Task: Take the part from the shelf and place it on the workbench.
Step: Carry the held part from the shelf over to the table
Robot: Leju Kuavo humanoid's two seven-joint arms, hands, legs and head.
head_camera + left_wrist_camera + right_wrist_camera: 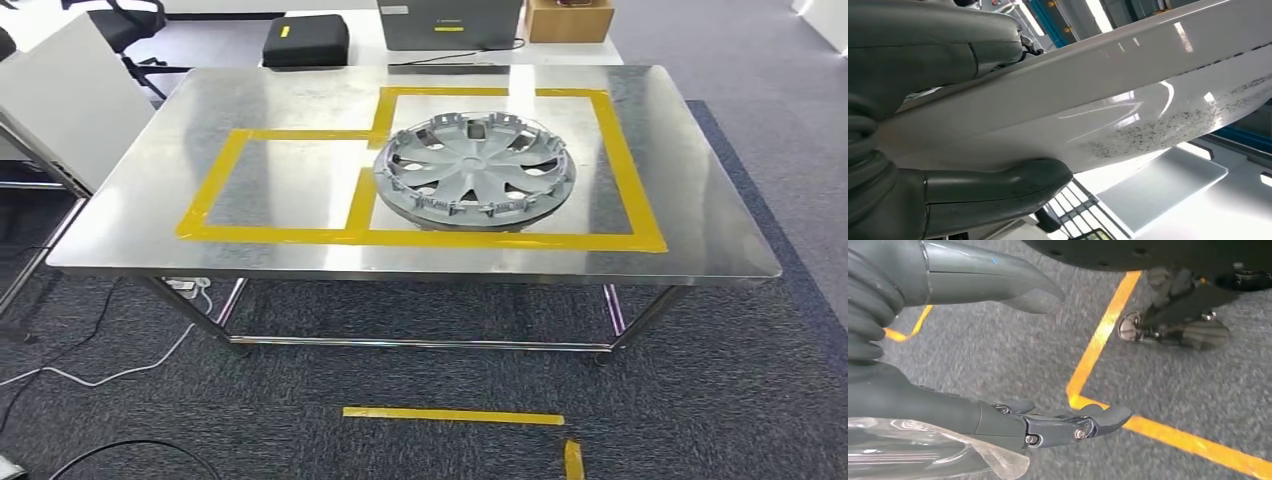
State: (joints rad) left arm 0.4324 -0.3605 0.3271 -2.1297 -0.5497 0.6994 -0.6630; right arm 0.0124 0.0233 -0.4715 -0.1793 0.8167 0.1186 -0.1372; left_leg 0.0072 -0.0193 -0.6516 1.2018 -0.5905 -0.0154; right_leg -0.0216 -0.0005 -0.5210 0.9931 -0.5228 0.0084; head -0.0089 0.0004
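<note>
A grey wheel cover with spokes and rim clips lies flat on the workbench (300,190). It sits inside the right-hand rectangle of the yellow tape outline (400,236), toward that rectangle's left side, its rim reaching the tape strip dividing the two marked areas.

The workbench is a steel-topped table on a metal frame, standing on dark carpet. Beyond its far edge are a black case (306,40), a grey box (450,22) and a cardboard box (568,18). A short yellow tape strip (452,415) lies on the floor in front of the bench, and cables (90,375) run across the carpet at the left.

Left hand (938,125): thumb and fingers bracket a glossy white panel (1128,85) with dark speckling; whether they actually clamp it cannot be told.

Right hand (973,345): fingers apart, nothing between them, hanging over grey carpet crossed by orange floor tape (1100,340). A crumpled clear plastic film (923,450) shows beside the wrist.
</note>
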